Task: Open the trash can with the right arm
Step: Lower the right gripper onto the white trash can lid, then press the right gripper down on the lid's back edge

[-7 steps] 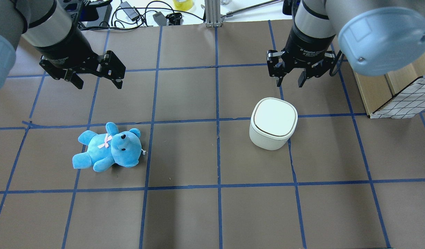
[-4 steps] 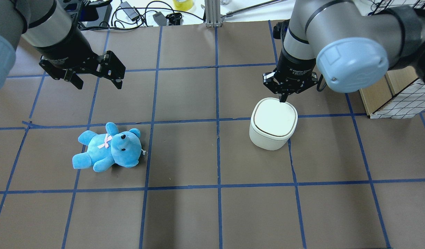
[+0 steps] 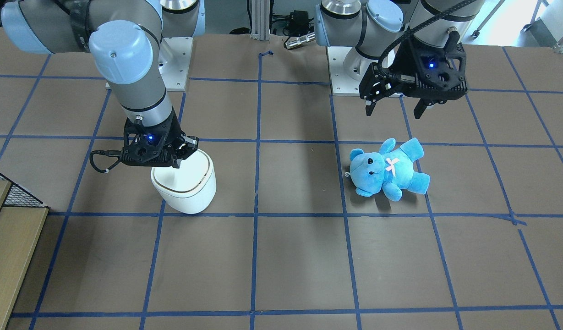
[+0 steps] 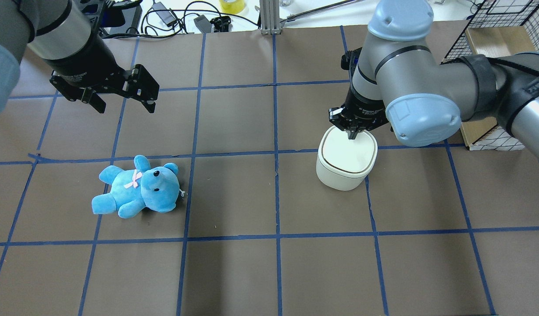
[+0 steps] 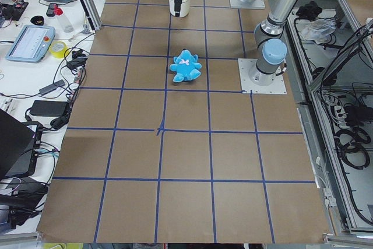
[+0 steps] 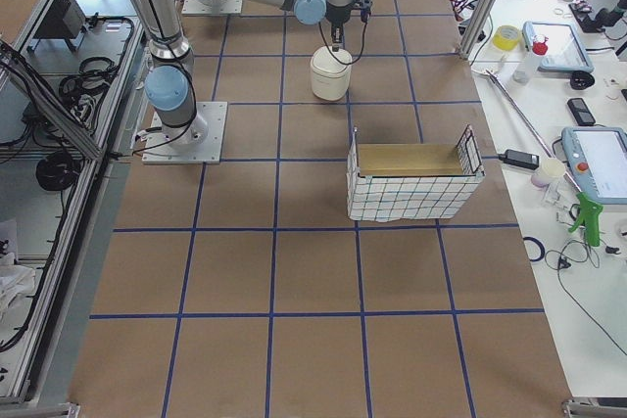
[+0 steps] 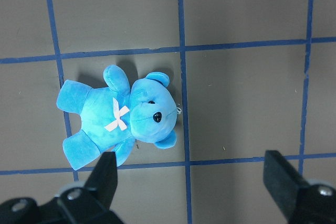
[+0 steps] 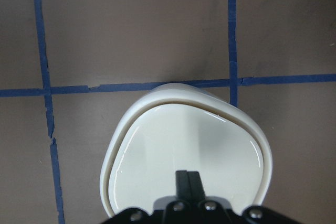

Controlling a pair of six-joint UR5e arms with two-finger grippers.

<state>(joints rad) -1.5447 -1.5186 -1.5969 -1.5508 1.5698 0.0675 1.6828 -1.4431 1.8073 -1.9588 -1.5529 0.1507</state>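
The white trash can (image 4: 346, 160) stands right of the table's middle, its flat lid down; it also shows in the front view (image 3: 186, 183) and the right wrist view (image 8: 184, 156). My right gripper (image 4: 352, 135) is shut, its fingertips together over the lid's far edge (image 3: 175, 165), close to or touching it. In the right wrist view the closed fingertips (image 8: 187, 182) point down at the lid. My left gripper (image 4: 122, 103) is open and empty, held high above the table, far left of the can (image 3: 393, 107).
A blue plush bear (image 4: 137, 186) lies at the left, below my left gripper (image 7: 189, 182). A wire-and-wood crate (image 4: 493, 48) stands at the right edge behind my right arm. Cables and tools lie along the far table edge.
My right gripper shut and came straight down to the trash can lid's far edge. The left arm, can and bear have not moved.
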